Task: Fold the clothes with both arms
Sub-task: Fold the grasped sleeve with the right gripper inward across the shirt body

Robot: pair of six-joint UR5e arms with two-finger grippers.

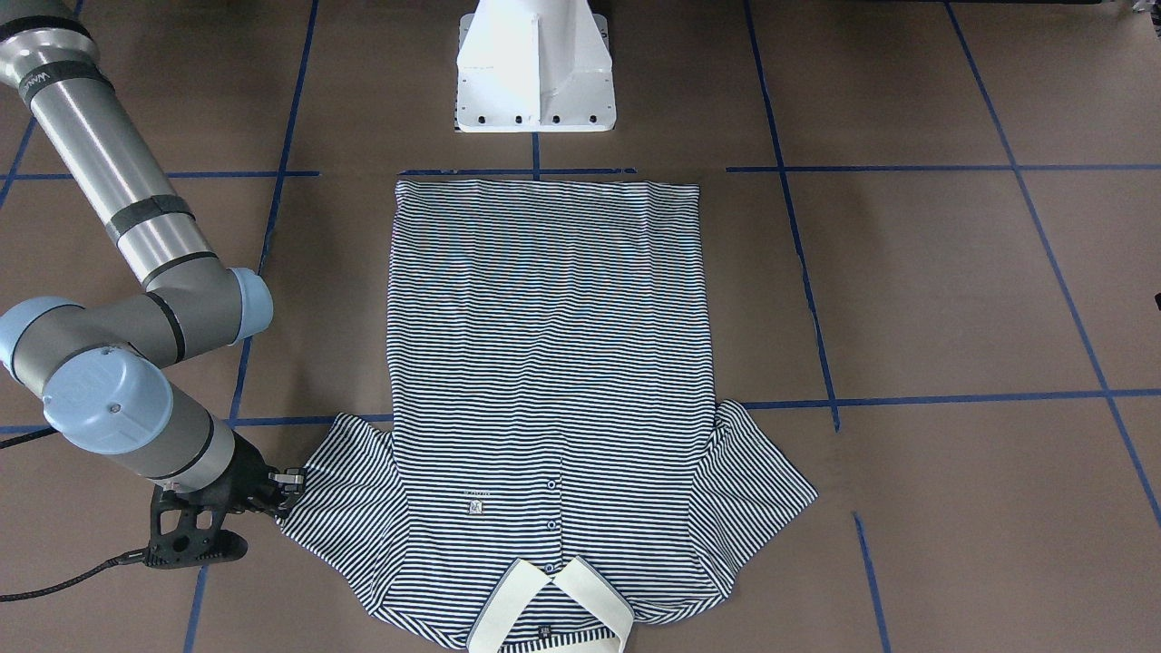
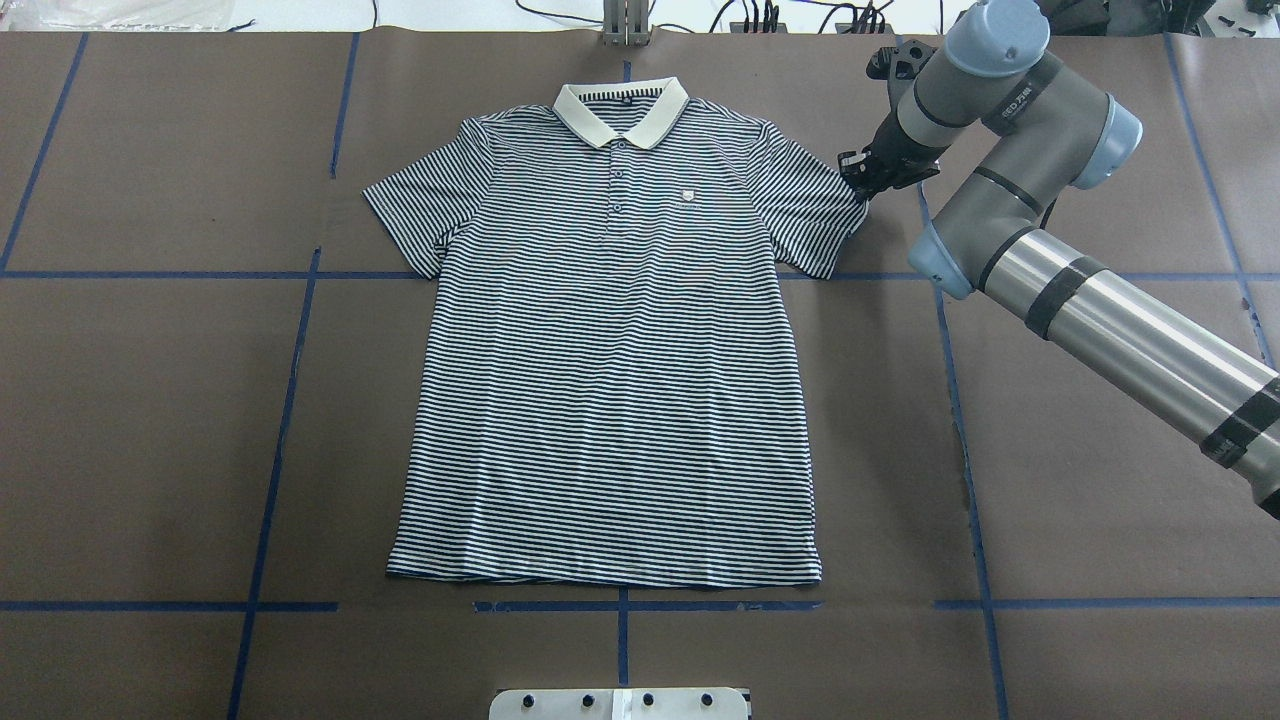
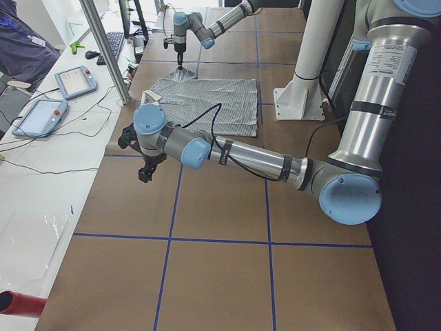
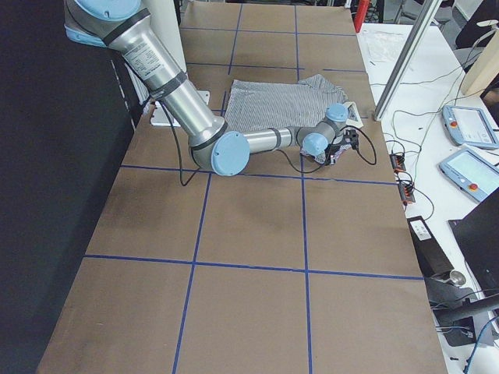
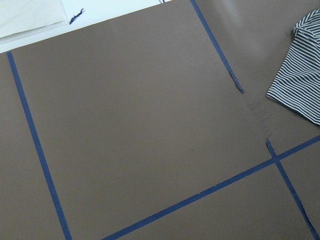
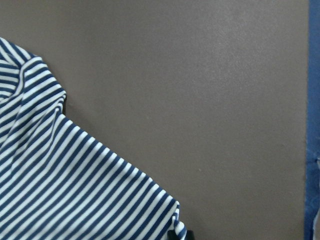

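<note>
The right fingers (image 2: 860, 180) sit low at the outer edge of the polo shirt's (image 2: 610, 380) right sleeve (image 2: 815, 205), touching or just beside its hem. Whether they are apart or clamped on the cloth cannot be told. In the right wrist view the sleeve corner (image 6: 165, 210) lies against bare brown surface, with a dark sliver of finger at the bottom edge. Behind them the right arm (image 2: 1090, 300) bends back across the table (image 2: 150, 400) toward the robot. The left fingers (image 3: 144, 175) show only in the view from the table's left end. They point down over bare table, well apart from the shirt, and their state cannot be told either. The left wrist view catches just the edge of the left sleeve (image 5: 300, 75). The shirt lies flat and face up in the middle of the table. Its cream collar (image 2: 622, 112) is on the far side from the robot, and its straight hem (image 2: 605, 578) is near the white pedestal base (image 1: 535, 68). Thin navy-and-white stripes run across the body and slant on both short sleeves, which are spread outward; the left sleeve (image 2: 415, 205) lies smooth. A short placket with small dark buttons (image 2: 617, 180) drops from the collar, and a small logo (image 2: 688, 196) sits just beside it on the chest. The body is smooth, with a few shallow wrinkles by the armpits. Blue tape lines (image 2: 285, 400) cross the brown table around it.
</note>
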